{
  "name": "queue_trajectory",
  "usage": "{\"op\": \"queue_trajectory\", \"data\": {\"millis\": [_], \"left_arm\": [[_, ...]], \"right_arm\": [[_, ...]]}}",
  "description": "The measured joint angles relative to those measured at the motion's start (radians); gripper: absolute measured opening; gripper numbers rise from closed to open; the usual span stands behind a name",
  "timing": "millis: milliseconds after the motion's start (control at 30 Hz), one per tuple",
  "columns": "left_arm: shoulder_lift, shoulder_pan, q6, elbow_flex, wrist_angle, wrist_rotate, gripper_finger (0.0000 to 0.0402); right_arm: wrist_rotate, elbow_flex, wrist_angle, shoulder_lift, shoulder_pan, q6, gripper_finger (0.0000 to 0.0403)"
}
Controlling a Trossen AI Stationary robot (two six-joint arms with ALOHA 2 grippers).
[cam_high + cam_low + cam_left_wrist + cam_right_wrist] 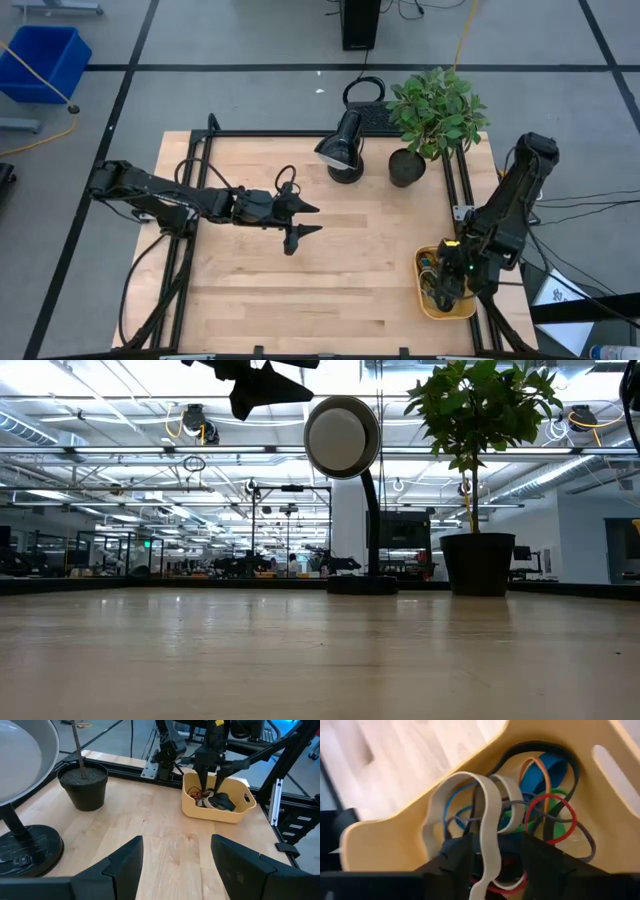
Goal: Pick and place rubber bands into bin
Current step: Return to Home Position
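Looking straight down, we see the right tool (440, 292) lowered into the yellow bin (421, 272), which sits at the right edge of the desk (350, 290), in the corner away from the lamp (343, 150), but the arm hides part of what lies inside. Our right wrist view fills that in: the rubber bands (547, 770) are heaped in the bin, blue, orange, green, red and black loops tangled together, and a wide tan band (490, 830) arches up through the gap between the two fingers. From the left wrist view we read those fingers as slightly spread, tips down among the bands, with the arm folded steeply above them. We cannot tell whether the tan band touches either finger. The left tool (315, 220) hangs above the middle of the desk, its arm stretched nearly level from the left edge, fingers spread wide, holding nothing and pointing toward the bin. The low view shows only its dark tips high up, beside the lamp and the potted plant (475, 420).
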Motion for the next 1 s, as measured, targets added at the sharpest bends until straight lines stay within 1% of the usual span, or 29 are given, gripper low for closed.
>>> {"op": "queue_trajectory", "data": {"millis": [100,167,267,333,400,500,600,700,733,833,1000], "left_arm": [[0.0,0.0,0.001,0.0,0.0,0.0,0.0241],[0.0,0.0,0.001,0.0,0.0,0.0,0.0241],[0.0,0.0,-0.015,0.0,-0.002,0.011,0.0241],[-0.006,0.0,-0.016,0.0,-0.004,0.03,0.0241],[-0.024,0.0,-0.018,-0.001,-0.015,0.038,0.0241],[-0.063,0.006,-0.019,-0.001,-0.044,0.06,0.0241],[-0.101,0.017,-0.018,-0.001,-0.074,0.063,0.0241],[-0.141,0.029,-0.013,-0.001,-0.107,0.064,0.0241],[-0.155,0.035,-0.009,-0.001,-0.117,0.064,0.0241],[-0.185,0.045,-0.003,-0.001,-0.154,0.064,0.0241],[-0.221,0.061,0.01,-0.001,-0.193,0.064,0.0241]], "right_arm": [[0.032,0.0,0.0,-0.044,0.0,-0.003,0.0169],[0.074,0.0,0.004,-0.081,0.0,-0.02,0.0175],[0.161,0.0,0.021,-0.147,0.0,-0.074,0.018],[0.238,0.0,0.042,-0.195,0.0,-0.127,0.018],[0.325,0.0,0.07,-0.244,0.0,-0.211,0.0178],[0.443,0.0,0.174,-0.301,-0.002,-0.373,0.0175],[0.49,0.0,0.32,-0.344,-0.035,-0.606,0.0174],[0.484,0.0,0.444,-0.377,-0.103,-0.797,0.0176],[0.46,0.0,0.478,-0.383,-0.135,-0.853,0.0177],[0.325,0.0,0.548,-0.388,-0.256,-0.968,0.0177],[0.068,-0.008,0.661,-0.361,-0.498,-1.096,0.0173]]}}
